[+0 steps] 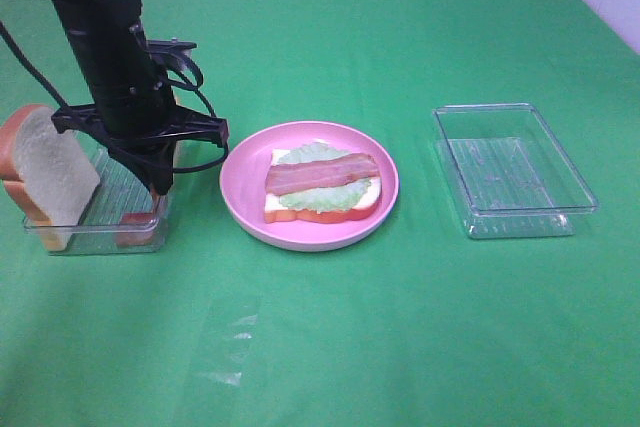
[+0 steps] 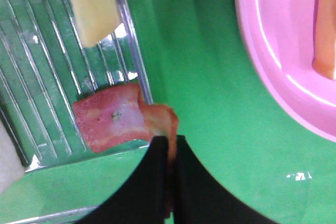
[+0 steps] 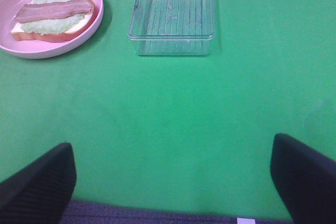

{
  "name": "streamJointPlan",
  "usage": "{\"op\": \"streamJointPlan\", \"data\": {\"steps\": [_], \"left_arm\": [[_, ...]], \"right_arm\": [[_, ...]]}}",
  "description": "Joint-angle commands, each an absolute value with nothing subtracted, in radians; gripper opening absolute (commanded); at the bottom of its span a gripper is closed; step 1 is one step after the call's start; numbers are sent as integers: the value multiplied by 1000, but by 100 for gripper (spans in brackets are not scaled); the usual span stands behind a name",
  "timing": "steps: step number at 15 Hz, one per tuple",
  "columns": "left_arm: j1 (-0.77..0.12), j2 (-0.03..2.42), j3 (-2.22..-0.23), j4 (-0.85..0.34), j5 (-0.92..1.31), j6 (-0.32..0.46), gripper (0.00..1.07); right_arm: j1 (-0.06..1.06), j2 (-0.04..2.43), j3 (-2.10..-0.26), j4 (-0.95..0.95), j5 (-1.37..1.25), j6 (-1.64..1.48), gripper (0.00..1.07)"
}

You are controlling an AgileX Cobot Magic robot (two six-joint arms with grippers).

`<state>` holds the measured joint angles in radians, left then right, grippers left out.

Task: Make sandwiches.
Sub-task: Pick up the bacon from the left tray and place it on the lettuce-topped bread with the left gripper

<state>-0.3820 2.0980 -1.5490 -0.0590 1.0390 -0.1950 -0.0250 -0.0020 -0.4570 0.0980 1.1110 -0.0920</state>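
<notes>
One bacon strip (image 2: 113, 119), pinched by the closed left gripper (image 2: 171, 140) beside the pink plate (image 2: 262, 51), should lift slowly over the clear tray (image 2: 128, 35) rim.

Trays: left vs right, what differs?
Left tray holds a bread slice and bacon; right tray holds nothing. Left gripper, shut on the bacon, is at the left tray; no gripper is at the right tray. Both are clear, ribbed, and flank the plate.
</notes>
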Motion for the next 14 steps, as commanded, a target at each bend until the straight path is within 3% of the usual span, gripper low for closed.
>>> {"op": "streamJointPlan", "data": {"steps": [1,8,12,13,14], "left_arm": [[-387,2060,-1551,-58,1042,-196,0],[-411,1899,-1620,-185,1051,-181,0],[-473,1903,-1752,-319,1003,-31,0],[-480,1914,-1785,-393,987,19,0],[-481,1961,-1839,-559,981,127,0]], "right_arm": [[-26,-34,-454,101,1108,-92,97],[-26,-34,-454,101,1108,-92,97],[-26,-34,-454,101,1108,-92,97],[-26,-34,-454,101,1108,-92,97],[-26,-34,-454,101,1108,-92,97]]}}
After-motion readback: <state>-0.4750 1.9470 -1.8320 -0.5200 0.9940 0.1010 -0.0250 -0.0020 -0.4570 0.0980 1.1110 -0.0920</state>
